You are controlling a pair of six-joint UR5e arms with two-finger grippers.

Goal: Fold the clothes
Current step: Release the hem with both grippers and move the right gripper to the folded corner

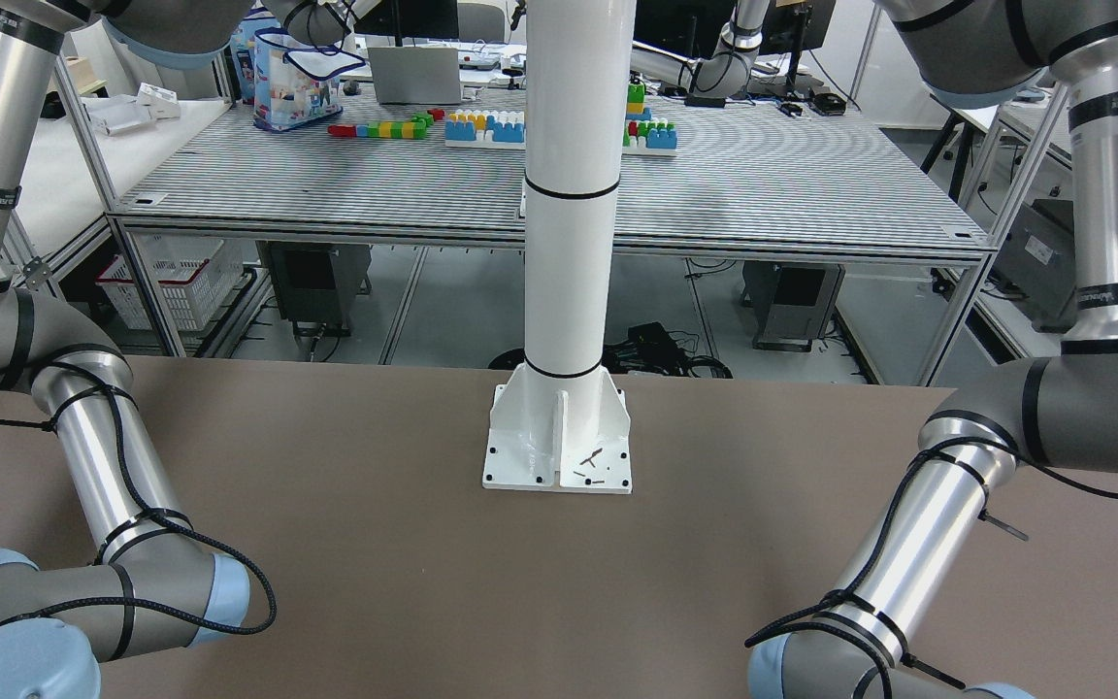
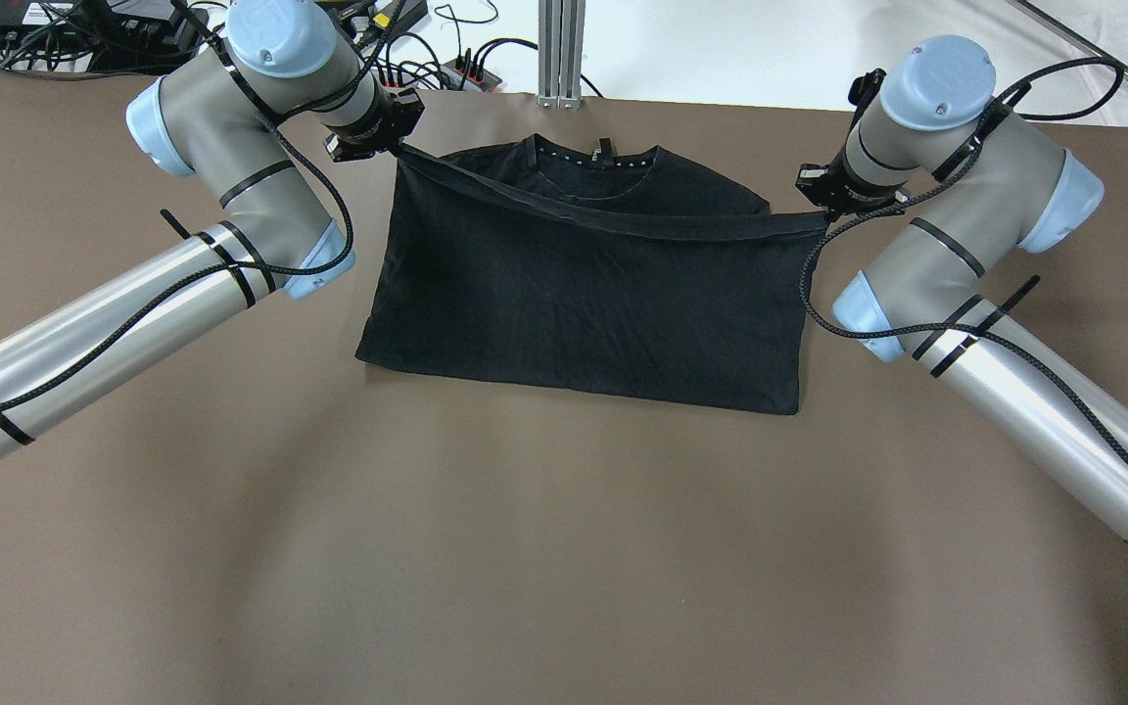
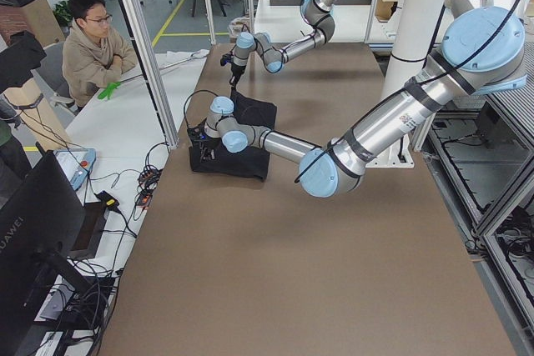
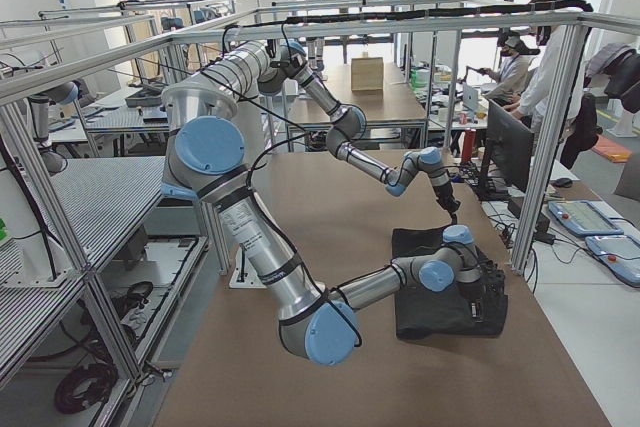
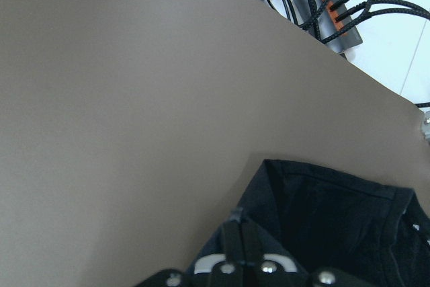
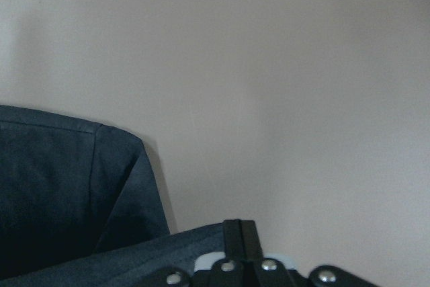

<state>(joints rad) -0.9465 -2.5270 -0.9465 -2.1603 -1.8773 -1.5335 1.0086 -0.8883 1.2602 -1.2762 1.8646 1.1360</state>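
The black garment point(image 2: 584, 304) lies on the brown worktop point(image 2: 525, 548), in its far middle part, between the two arms. Its collar point(image 2: 595, 157) points to the far edge. Its near edge rests flat on the worktop and looks like a fold line.

The left pincer point(image 2: 396, 145) is at the far left corner of the garment. In the left wrist view its fingers are pressed together, with black fabric bunched directly around the tips, so it is closed on the cloth. The right pincer point(image 2: 823, 208) is at the right side of the garment, a little nearer than the left one. In the right wrist view its fingers are also pressed together on the fabric.

Between the two pincers one hem point(image 2: 623, 220) is stretched as a narrow, tight band. It runs slanted across the garment just below the collar, and it is lifted above the layer that lies underneath. The upper layer goes down from this band to the near edge with some soft wrinkles.

Beyond the far edge of the worktop, just left of the middle, there is a power strip point(image 5: 329, 18) with black cables.
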